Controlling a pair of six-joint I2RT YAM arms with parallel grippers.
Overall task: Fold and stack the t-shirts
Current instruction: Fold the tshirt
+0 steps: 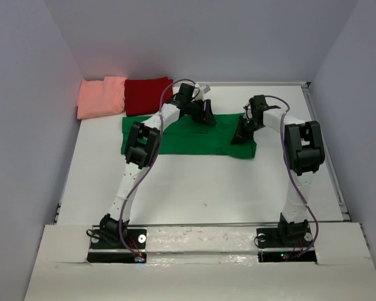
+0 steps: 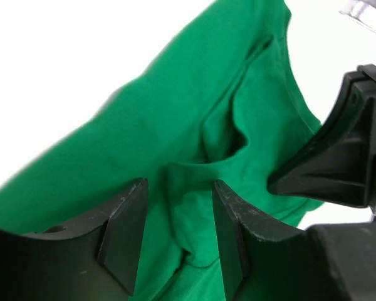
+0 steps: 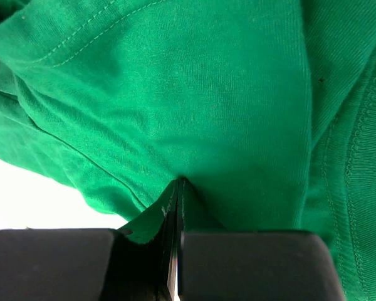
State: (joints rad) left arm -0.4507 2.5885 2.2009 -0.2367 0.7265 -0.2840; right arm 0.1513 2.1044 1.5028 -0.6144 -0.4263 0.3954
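The green t-shirt [image 1: 175, 141] lies spread across the middle of the table, rumpled toward its right end. My left gripper [image 1: 207, 113] hovers over its far edge with the jaws open; in the left wrist view a raised fold of the green t-shirt [image 2: 194, 188] sits loose between my left gripper's [image 2: 178, 191] fingers. My right gripper [image 1: 241, 133] is at the shirt's right end, shut on a pinch of the green t-shirt [image 3: 194, 113]; the right gripper [image 3: 178, 185] has cloth tenting up from its tips. A folded salmon-pink t-shirt [image 1: 101, 97] and a folded dark red t-shirt [image 1: 148, 95] lie side by side at the far left.
Grey walls close in the white table [image 1: 194, 188] on the left, back and right. A metal rail [image 1: 326, 150] runs along the right edge. The right gripper's black body [image 2: 338, 163] shows close at the right of the left wrist view.
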